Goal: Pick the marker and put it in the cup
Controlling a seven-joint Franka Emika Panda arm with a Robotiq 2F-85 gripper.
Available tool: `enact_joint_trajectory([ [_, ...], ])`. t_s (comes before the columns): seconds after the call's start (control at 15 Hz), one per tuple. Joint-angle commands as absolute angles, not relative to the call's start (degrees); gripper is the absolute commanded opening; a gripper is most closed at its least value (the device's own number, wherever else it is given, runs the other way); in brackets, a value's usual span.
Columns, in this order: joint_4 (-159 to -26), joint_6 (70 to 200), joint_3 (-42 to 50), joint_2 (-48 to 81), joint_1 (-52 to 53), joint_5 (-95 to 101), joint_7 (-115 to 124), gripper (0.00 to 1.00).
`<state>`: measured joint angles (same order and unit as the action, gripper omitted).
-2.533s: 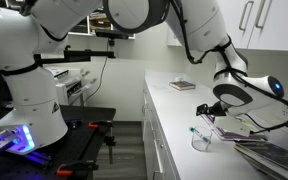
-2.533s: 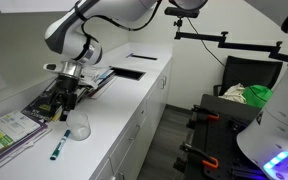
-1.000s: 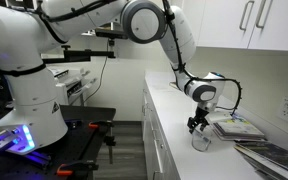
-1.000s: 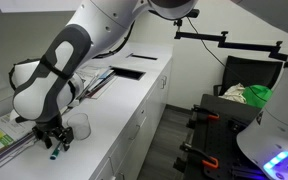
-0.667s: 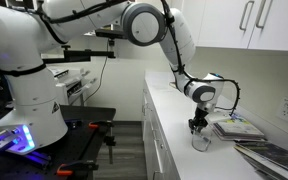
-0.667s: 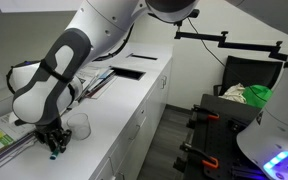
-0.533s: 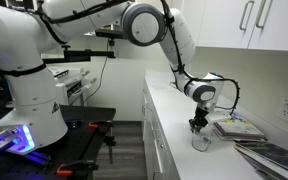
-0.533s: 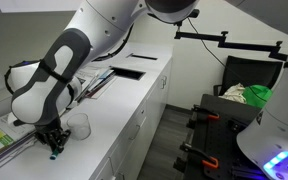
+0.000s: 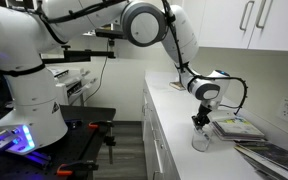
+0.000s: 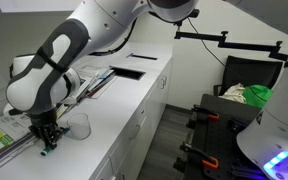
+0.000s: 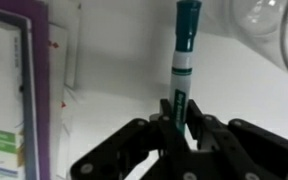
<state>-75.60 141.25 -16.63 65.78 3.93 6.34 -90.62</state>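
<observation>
The arm (image 9: 176, 40) stretched out from its base and folded down at the wrist (image 9: 206, 90), with the gripper (image 10: 47, 141) pointing straight down. In the wrist view its fingers (image 11: 202, 126) were pressed in on the marker (image 11: 182, 60), gripping the lower end.

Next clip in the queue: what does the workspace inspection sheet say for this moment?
Surface: white counter, no spills seen.
Job's things: marker clamped between the fingers; cup upright beside it.
Clutter: printed papers; black tray farther along.
Grippers: gripper shut on the marker, low over the counter.
Cables: black cable looping at the wrist.
Surroundings: wall cabinets; cart beside the counter.
</observation>
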Motion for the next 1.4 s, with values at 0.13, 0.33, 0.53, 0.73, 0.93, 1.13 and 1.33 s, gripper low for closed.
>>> enact_joint_trajectory([
  [0.13,-76.17,134.64,-27.34,63.34,-6.14,-4.68,-94.91,0.05],
  [0.33,-76.40,130.03,-31.29,62.51,-11.14,-12.58,-98.01,0.05],
  [0.53,-75.76,124.48,-32.31,62.21,-14.37,-20.43,-99.00,0.05],
  [0.73,-75.88,121.64,-30.97,61.86,-16.00,-25.89,-99.25,0.05],
  [0.93,-76.44,120.11,-31.08,61.82,-18.41,-30.88,-102.07,0.05],
  [1.13,-76.97,119.63,-30.44,61.65,-20.00,-34.99,-105.77,0.05],
  [1.33,-77.20,119.09,-29.69,62.01,-21.38,-38.19,-109.55,0.05],
])
